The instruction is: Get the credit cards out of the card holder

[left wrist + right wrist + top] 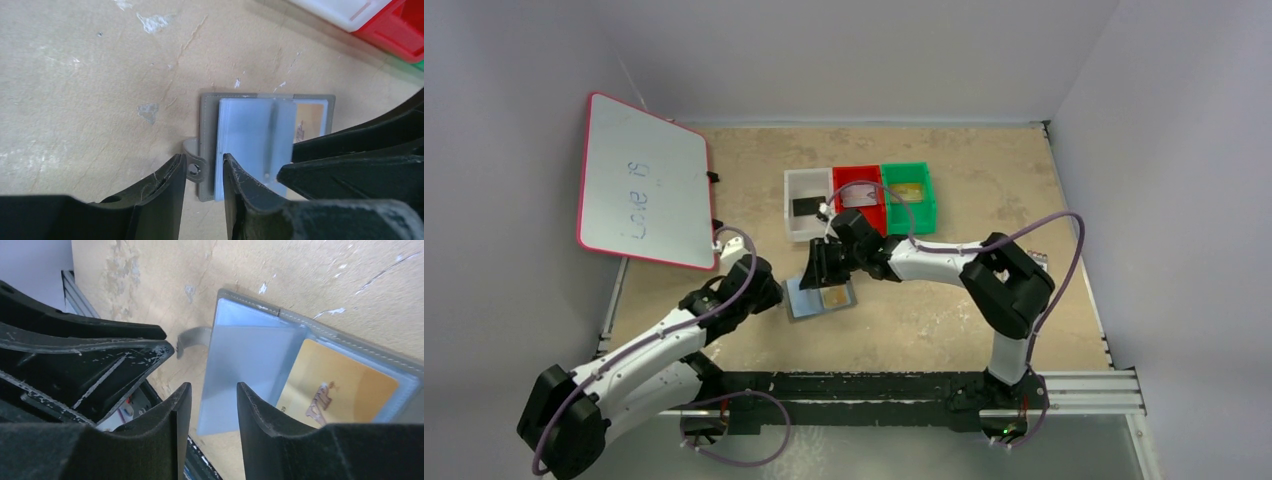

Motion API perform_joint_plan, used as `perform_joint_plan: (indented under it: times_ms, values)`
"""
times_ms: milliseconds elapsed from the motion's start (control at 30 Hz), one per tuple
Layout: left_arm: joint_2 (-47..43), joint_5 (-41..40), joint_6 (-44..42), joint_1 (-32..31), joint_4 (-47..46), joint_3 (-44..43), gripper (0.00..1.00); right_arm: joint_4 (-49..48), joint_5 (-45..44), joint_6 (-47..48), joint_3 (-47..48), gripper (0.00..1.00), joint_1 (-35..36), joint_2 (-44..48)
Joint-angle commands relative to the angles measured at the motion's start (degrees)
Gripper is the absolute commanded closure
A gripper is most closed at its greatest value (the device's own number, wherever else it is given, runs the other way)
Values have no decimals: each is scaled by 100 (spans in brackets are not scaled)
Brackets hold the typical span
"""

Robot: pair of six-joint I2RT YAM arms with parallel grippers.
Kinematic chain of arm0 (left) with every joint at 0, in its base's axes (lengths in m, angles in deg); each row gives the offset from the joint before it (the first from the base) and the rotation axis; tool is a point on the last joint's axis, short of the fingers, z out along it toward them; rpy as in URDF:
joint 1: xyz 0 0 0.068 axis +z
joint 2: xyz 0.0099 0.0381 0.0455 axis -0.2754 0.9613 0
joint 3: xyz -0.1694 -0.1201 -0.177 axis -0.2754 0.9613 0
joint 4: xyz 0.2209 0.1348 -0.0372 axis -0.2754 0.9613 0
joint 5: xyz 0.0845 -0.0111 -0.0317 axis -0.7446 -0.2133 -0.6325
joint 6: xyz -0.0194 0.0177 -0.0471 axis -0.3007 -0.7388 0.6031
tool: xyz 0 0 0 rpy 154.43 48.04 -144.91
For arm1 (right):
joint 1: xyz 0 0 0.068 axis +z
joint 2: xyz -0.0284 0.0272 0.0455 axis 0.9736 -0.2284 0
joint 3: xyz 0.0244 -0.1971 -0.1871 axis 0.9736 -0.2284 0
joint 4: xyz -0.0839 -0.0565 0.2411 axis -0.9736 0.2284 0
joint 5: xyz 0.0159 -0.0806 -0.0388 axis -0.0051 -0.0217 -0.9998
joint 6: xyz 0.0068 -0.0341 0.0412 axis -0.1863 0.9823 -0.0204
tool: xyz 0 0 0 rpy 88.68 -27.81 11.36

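Part of the card holder is hidden from above by the right gripper, which hangs over its far edge. The holder lies open on the tabletop, just nearer than the white tray. A gold card sits in its right pocket, its lower edge cut off by a finger. A bluish inner leaf looks lifted at the fold. The right jaws stand narrowly apart over it, and I cannot tell whether they touch it. The left gripper also has its jaws narrowly apart, straddling the strap and the holder's left edge, with nothing visibly clamped. A black card lies in the white tray. Bare tabletop opens to the holder's right and near side.
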Motion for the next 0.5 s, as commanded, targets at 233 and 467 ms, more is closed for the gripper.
perform_joint_plan:
  times_ms: [233,467]
  values:
    - [-561,-466,167,6,327,-554,61,65,-576,290,-136,54,39,1087]
    - [-587,-493,196,6,357,-633,61,-204,149,360,228,54,82,490]
